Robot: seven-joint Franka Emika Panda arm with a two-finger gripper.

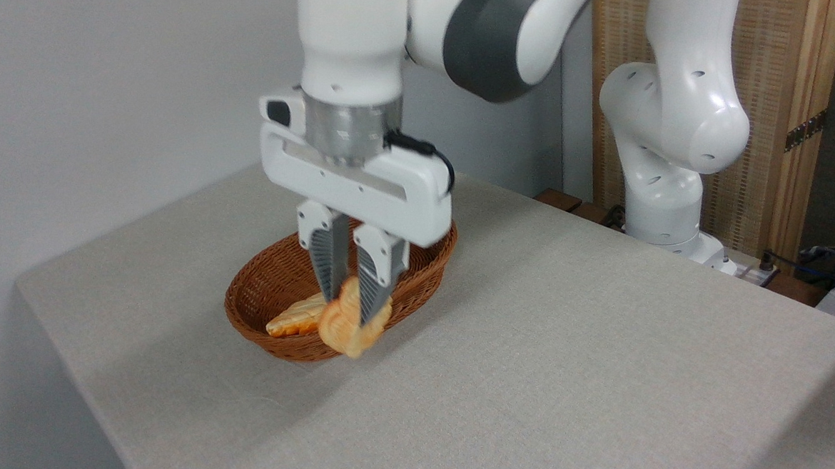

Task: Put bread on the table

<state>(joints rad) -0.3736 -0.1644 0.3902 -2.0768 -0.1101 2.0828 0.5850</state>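
A small golden-brown knotted bread (344, 329) hangs in the air, pinched between the two grey fingers of my gripper (351, 306). It hovers over the near rim of a brown wicker basket (263, 285). The gripper points straight down and is shut on the roll. The table (538, 357), covered in light grey-beige cloth, spreads below and around the basket.
A longer flat bread (295, 318) lies inside the basket, left of the held roll. The arm's white base (662, 200) stands at the table's far right edge, with cables (826, 263) beyond it. A grey wall runs behind the table at the left.
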